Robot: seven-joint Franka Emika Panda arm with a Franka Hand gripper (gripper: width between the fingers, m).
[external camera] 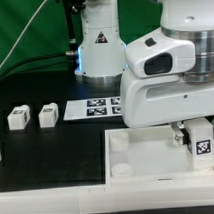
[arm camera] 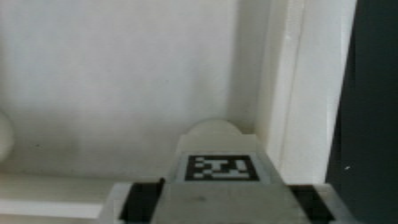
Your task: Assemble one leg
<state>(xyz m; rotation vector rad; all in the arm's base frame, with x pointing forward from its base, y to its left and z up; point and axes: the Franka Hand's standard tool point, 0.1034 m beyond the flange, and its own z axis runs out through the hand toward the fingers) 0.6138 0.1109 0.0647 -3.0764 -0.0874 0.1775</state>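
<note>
1. White plastic throughout the exterior view: large square tray-like part (external camera: 147, 154) with raised rims on the black table (external camera: 46, 147). The gripper (external camera: 196, 137) holds the leg (external camera: 203, 144), a tagged rectangular post, over the tray's corner at the exterior view's right.
2. Two spare legs (external camera: 33, 117) lie close together, beside the marker board (external camera: 95, 105).
3. Wrist view: fingers (arm camera: 146, 200) clamp the leg (arm camera: 222, 165) on both sides; smooth tray floor and rim (arm camera: 267, 70) beyond.

Your exterior view faces the table (external camera: 56, 147) from the front, slightly raised; your wrist view looks closely down the tagged leg (arm camera: 222, 160) at the tray (arm camera: 125, 90), shared by both.
</note>
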